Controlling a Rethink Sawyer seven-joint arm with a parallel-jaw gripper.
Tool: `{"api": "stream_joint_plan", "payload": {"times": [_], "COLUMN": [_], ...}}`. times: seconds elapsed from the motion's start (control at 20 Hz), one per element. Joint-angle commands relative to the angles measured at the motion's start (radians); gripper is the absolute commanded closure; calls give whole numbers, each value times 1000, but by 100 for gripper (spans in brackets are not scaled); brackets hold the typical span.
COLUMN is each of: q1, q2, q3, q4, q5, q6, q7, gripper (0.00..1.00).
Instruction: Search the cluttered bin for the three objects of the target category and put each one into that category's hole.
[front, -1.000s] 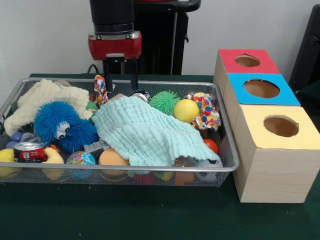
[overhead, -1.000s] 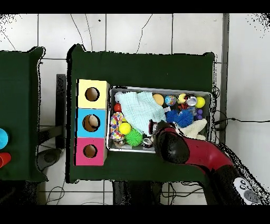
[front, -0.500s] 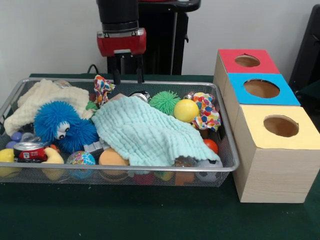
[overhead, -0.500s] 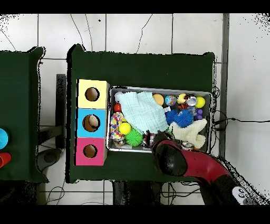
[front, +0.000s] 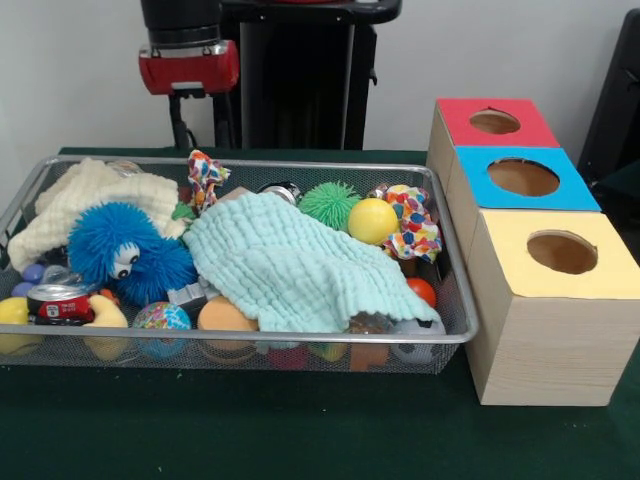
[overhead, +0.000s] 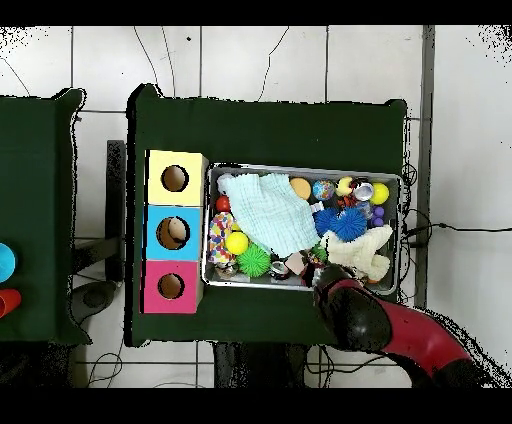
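A wire mesh bin (front: 240, 340) holds a heap of toys. A mint cloth (front: 290, 265) covers its middle and a cream cloth (front: 85, 200) lies at the left back. Around them sit a blue fuzzy toy (front: 125, 250), a green spiky ball (front: 328, 203), a yellow ball (front: 372, 220), a colourful rope toy (front: 412, 222), a soda can (front: 58, 303) and several small balls. My gripper (front: 200, 135) hangs open and empty above the bin's back rim, left of centre. In the overhead view the red arm (overhead: 350, 310) covers the gripper at the bin's (overhead: 399, 230) lower edge.
Three wooden boxes stand right of the bin, each with a round hole: red top (front: 495, 140) farthest, blue top (front: 560, 195) in the middle, yellow top (front: 510, 262) nearest. A second rope toy (front: 203, 178) sticks up at the bin's back, just below the gripper.
The gripper has shifted left in the front view, holding nothing. The toys in the bin have not moved.
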Motion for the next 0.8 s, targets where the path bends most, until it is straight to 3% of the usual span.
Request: {"api": "stream_joint_plan", "payload": {"times": [0.05, 0.35, 0.8], "q1": [-58, -11, 32], "q2": [-43, -110, -144], "q3": [127, 148, 99], "q4": [-13, -33, 56], "q5": [-44, 7, 20], "q6": [168, 252, 192], "q7": [-87, -46, 70], "gripper": [0, 0, 0]}}
